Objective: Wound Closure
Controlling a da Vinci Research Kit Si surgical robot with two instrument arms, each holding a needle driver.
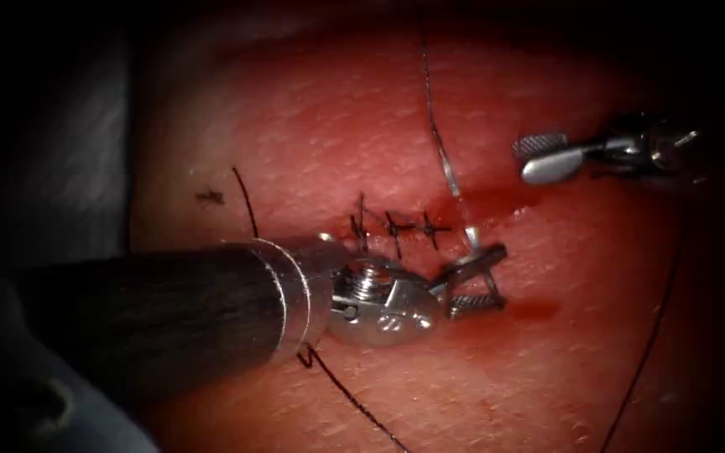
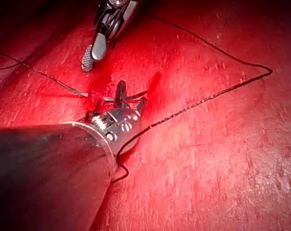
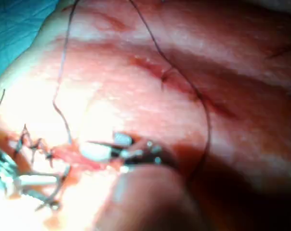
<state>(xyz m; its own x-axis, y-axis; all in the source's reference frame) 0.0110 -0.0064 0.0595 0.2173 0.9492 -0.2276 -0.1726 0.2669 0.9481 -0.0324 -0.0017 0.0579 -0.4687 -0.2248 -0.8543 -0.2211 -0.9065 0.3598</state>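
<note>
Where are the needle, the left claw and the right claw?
needle (image 1: 473, 243): endoscope view, on the shiny stretch just above the left claw's grip.
left claw (image 1: 482, 281): endoscope view, between its tips, shut on the needle.
right claw (image 1: 541, 156): endoscope view, between its open, empty tips.

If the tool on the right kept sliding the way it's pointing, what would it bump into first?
Probably the thread rising from the needle, which the left tool holds at the cut. The right tool, open and empty, points left toward it. Depth is unclear.
</note>
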